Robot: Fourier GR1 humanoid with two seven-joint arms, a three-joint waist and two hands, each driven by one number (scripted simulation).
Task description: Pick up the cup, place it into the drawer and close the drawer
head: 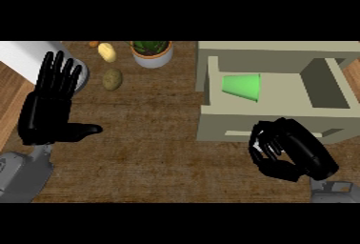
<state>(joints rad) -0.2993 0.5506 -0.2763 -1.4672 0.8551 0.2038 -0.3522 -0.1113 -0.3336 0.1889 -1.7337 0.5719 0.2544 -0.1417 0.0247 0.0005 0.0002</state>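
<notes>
Potted plant (152,52), two potatoes (112,79)

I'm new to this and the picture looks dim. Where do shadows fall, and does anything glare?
Head view: light is soft, no glare. The cup lies bright green in the open drawer, whose inner right wall is shaded darker. The plant pot casts a faint shadow on the counter. The black left hand and right hand show little detail.

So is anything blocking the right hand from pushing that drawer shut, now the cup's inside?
Nothing visible does. The right hand, fingers curled, sits right at the open drawer's front panel, and the green cup lies on its side inside the drawer.
</notes>
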